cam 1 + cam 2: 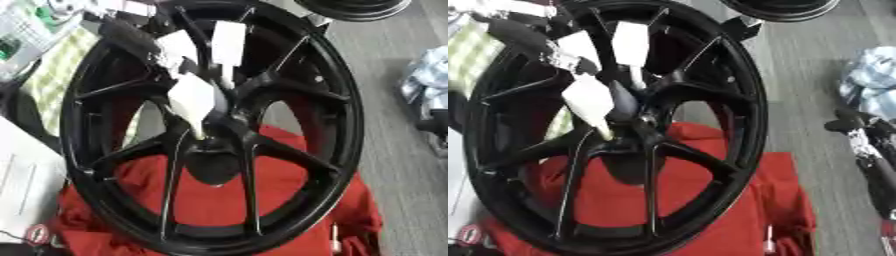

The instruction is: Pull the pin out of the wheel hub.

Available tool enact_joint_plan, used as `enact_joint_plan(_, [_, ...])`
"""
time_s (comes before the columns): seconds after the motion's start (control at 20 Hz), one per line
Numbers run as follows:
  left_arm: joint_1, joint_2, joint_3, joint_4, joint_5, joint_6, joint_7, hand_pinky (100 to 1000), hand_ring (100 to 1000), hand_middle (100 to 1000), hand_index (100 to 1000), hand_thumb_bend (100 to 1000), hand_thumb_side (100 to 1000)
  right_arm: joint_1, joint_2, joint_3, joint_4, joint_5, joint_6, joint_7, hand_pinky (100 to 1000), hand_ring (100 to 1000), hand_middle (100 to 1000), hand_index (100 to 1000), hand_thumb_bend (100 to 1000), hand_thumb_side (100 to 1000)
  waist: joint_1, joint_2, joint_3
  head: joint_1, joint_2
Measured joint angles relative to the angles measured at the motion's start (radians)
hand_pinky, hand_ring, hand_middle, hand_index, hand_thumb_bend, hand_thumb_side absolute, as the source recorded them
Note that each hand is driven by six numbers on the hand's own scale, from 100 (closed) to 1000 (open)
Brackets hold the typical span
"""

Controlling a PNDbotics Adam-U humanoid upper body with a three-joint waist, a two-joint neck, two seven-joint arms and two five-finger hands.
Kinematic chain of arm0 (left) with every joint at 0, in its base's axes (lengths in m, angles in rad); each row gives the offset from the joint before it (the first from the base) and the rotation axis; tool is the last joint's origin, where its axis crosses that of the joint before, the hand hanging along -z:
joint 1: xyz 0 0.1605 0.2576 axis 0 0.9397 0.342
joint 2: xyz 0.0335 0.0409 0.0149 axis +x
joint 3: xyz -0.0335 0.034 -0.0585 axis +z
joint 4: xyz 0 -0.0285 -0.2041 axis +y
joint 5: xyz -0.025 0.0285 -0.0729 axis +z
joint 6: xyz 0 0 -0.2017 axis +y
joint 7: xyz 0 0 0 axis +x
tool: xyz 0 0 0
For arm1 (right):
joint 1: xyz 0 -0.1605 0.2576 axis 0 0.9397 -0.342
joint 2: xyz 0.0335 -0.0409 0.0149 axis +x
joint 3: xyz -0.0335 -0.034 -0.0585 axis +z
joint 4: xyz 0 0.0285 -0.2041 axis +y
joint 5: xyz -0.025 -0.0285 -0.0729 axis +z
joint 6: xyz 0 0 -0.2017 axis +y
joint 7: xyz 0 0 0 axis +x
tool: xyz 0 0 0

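A black spoked wheel (337, 125) leans tilted on a red cloth (289, 200). Its hub (213, 150) lies at the middle, dark and blurred. My left hand (192, 97), black with white covers, comes in from the upper left and hangs over the spokes just above the hub, its lowest white tip close to the hub's centre. A thin pale rod (636, 76) shows beside the hand; I cannot tell if it is the pin. My right hand (859, 135), black and silver, sits low at the right edge, away from the wheel.
A second black wheel (350, 7) lies at the top right. A blue-and-white cloth (868, 80) is bunched at the right on the grey floor (394, 175). A green checked cloth (57, 70) and a white sheet (22, 175) lie to the left.
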Motion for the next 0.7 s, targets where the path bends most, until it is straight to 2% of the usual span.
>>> enact_joint_plan(0.05, [-0.001, -0.003, 0.000, 0.000, -0.001, 0.001, -0.001, 742, 724, 621, 769, 430, 808, -0.001, 0.000, 0.000, 0.000, 0.000, 0.001, -0.001, 981, 763, 607, 746, 100, 598, 0.000, 0.000, 0.000, 0.001, 0.000])
enact_joint_plan(0.1, [-0.001, -0.004, 0.000, 0.000, -0.002, 0.002, -0.001, 704, 682, 580, 738, 319, 746, -0.001, 0.000, 0.000, 0.000, 0.000, 0.001, -0.001, 981, 763, 607, 746, 100, 601, 0.000, 0.001, 0.000, 0.001, 0.000])
enact_joint_plan(0.15, [-0.001, -0.004, 0.000, -0.001, -0.002, 0.003, 0.001, 699, 676, 574, 734, 305, 739, -0.001, 0.001, 0.000, 0.000, 0.000, 0.002, -0.002, 981, 764, 607, 746, 100, 601, 0.000, 0.001, 0.000, 0.001, 0.000])
enact_joint_plan(0.2, [-0.001, -0.005, 0.000, -0.006, -0.002, 0.006, 0.003, 672, 642, 523, 691, 223, 687, 0.000, 0.001, 0.000, 0.000, 0.000, 0.002, -0.002, 981, 764, 607, 746, 100, 604, 0.000, 0.001, 0.000, 0.002, 0.001])
enact_joint_plan(0.3, [-0.002, -0.009, 0.000, -0.022, 0.001, 0.014, 0.011, 641, 612, 483, 652, 100, 615, 0.000, 0.003, 0.000, 0.000, 0.001, 0.004, -0.004, 981, 765, 607, 747, 100, 606, 0.001, 0.001, 0.000, 0.004, 0.001])
enact_joint_plan(0.35, [-0.002, -0.009, 0.000, -0.030, 0.005, 0.018, 0.015, 634, 608, 473, 641, 100, 588, 0.000, 0.005, 0.000, 0.000, 0.001, 0.006, -0.006, 981, 766, 608, 747, 100, 607, 0.002, 0.001, 0.000, 0.004, 0.001])
enact_joint_plan(0.4, [-0.002, -0.008, 0.000, -0.035, 0.009, 0.024, 0.021, 619, 595, 454, 621, 100, 520, 0.000, 0.007, 0.000, 0.000, 0.002, 0.007, -0.007, 981, 766, 608, 747, 100, 606, 0.002, 0.001, 0.001, 0.004, 0.001])
enact_joint_plan(0.45, [-0.002, -0.008, 0.000, -0.040, 0.015, 0.030, 0.026, 614, 592, 449, 616, 100, 504, 0.000, 0.008, 0.000, 0.000, 0.003, 0.008, -0.008, 981, 766, 608, 748, 100, 605, 0.002, 0.001, 0.001, 0.004, 0.003])
enact_joint_plan(0.5, [-0.002, -0.005, 0.001, -0.047, 0.020, 0.035, 0.031, 604, 581, 417, 581, 100, 441, 0.000, 0.008, 0.000, 0.000, 0.004, 0.009, -0.009, 981, 766, 608, 747, 100, 604, 0.002, 0.001, 0.002, 0.004, 0.004])
enact_joint_plan(0.7, [-0.004, 0.008, 0.014, -0.074, 0.045, 0.052, 0.048, 598, 544, 340, 501, 100, 462, 0.001, 0.008, 0.000, 0.000, 0.006, 0.013, -0.013, 981, 768, 609, 748, 100, 609, 0.001, 0.001, 0.002, 0.005, 0.004])
